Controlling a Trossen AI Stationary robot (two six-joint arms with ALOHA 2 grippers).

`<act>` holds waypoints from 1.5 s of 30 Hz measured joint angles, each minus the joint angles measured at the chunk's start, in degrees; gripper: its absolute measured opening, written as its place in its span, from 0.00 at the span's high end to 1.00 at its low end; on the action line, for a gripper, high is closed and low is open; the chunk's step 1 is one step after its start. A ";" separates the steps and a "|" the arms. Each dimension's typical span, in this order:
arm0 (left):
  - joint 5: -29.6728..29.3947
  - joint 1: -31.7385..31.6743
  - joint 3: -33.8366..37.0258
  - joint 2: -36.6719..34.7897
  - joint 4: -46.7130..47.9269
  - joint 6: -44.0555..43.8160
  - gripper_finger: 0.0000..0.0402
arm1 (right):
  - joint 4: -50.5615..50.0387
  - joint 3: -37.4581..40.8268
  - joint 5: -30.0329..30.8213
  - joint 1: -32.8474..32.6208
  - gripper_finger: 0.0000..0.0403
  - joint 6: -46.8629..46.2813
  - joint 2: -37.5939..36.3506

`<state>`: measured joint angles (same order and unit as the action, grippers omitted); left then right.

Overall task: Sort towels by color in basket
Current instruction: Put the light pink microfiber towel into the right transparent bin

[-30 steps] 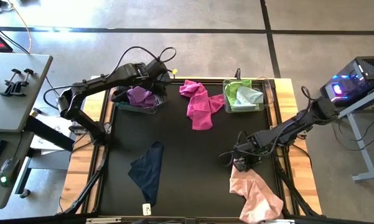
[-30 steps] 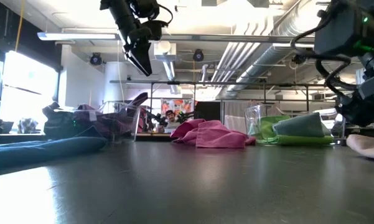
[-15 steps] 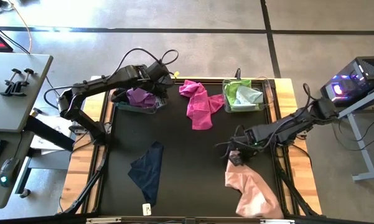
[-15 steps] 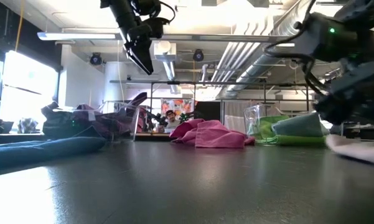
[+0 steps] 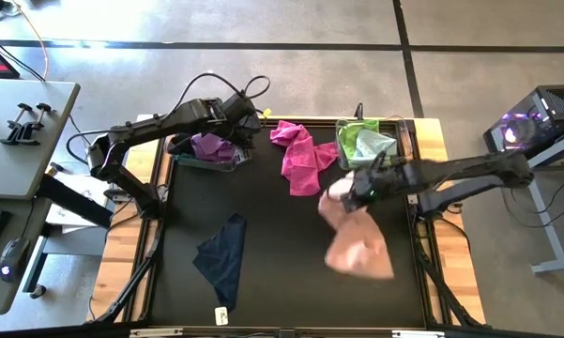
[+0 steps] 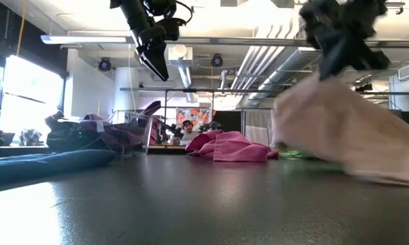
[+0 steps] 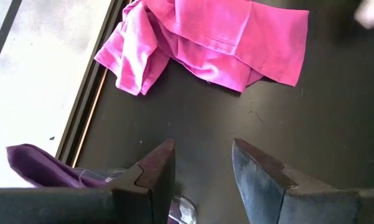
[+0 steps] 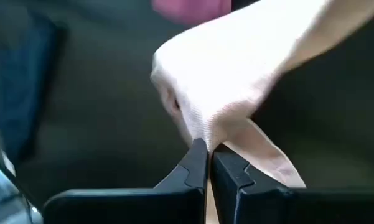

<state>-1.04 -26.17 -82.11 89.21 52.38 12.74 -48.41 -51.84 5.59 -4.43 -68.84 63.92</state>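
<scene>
My right gripper (image 5: 355, 193) is shut on a pale pink towel (image 5: 357, 235) and stands raised over the mat, near the basket (image 5: 395, 161) that holds the lime and mint towels (image 5: 364, 143). A magenta towel (image 5: 300, 155) lies crumpled at the far middle. A navy towel (image 5: 223, 253) lies flat at the near left. Purple towels (image 5: 211, 146) fill the left basket (image 5: 199, 163). My left gripper (image 7: 202, 168) hangs open high above that basket's right side, with nothing between its fingers. My right gripper pinches a gathered bunch of the pale pink towel (image 8: 219, 134) between its two fingertips, in several layers. The towel hangs slack below the raised fingers (image 6: 340, 34) and spreads downward. Its lower end (image 6: 395, 178) trails at the mat.
Both baskets stand along the black mat's far edge, with the magenta towel between them. Wooden table borders (image 5: 443, 150) flank the mat. A side table (image 5: 19, 141) stands to the left, and a lit computer case (image 5: 535, 122) to the right.
My right gripper has taken hold of the pale pink towel at the near right. It has risen and swung toward the far edge and a little left. The towel's held end has lifted off the mat and the rest is dragged along behind. My left arm has kept still.
</scene>
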 joint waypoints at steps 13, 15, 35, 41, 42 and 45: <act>2.32 0.02 0.00 0.00 -2.45 -0.03 0.64 | -15.05 -31.53 13.33 19.11 1.00 25.48 -2.32; 2.47 0.04 0.00 0.00 -2.60 -0.44 0.64 | -14.57 -35.80 16.45 22.10 1.00 30.42 -2.32; 2.35 0.02 0.00 0.00 -3.20 -0.60 0.64 | -21.10 -54.25 14.54 45.15 1.00 57.33 8.49; 2.32 0.02 0.00 0.00 -3.30 -0.95 0.64 | -23.70 -44.57 4.79 47.21 1.00 55.36 12.51; 2.32 0.02 0.00 0.00 -3.31 -1.15 0.64 | -22.62 -42.56 3.77 47.22 1.00 55.36 12.82; 2.33 0.02 0.00 0.00 -3.27 -2.12 0.64 | -15.99 -35.57 0.57 47.22 1.00 55.38 13.01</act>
<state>1.29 -26.15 -82.11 89.21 49.11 10.62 -64.40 -87.41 6.16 42.78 -13.46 76.94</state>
